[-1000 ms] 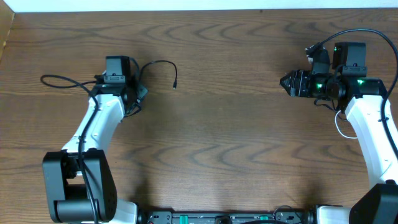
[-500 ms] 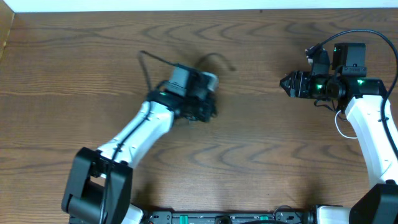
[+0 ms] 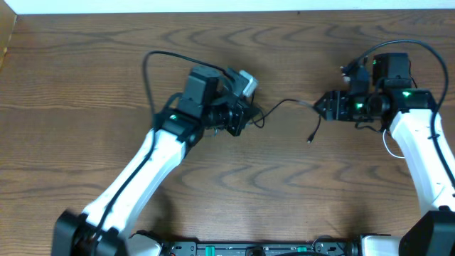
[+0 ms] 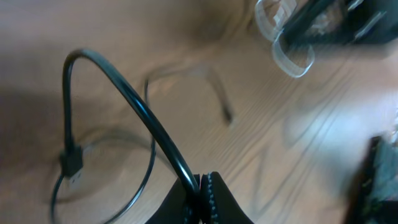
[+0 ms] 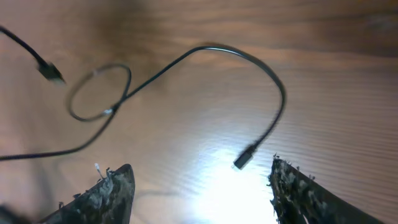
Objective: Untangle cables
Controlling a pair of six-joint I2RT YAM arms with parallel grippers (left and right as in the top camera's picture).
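My left gripper (image 3: 242, 117) is shut on the black cable (image 3: 288, 103) near the table's middle. The left wrist view shows the jaws (image 4: 200, 190) pinching it, and the cable (image 4: 124, 93) arcs up and left to a plug (image 4: 71, 168). In the overhead view the cable runs right to a free plug (image 3: 311, 139) below my right gripper (image 3: 321, 107). My right gripper (image 5: 199, 186) is open and empty above the cable's plug (image 5: 245, 158) and a small loop (image 5: 99, 93). A bit of the white cable (image 3: 384, 146) shows beside the right arm, mostly hidden.
The wooden table (image 3: 234, 185) fills the overhead view, with a white strip (image 3: 213, 6) along its far edge. A thicker black wire (image 3: 149, 64) arcs behind the left arm. The right arm's own wire (image 3: 419, 46) loops over its wrist.
My left arm has swung from the far left to the table's middle, carrying the black cable. The cable now trails to the right gripper, which has shifted slightly left.
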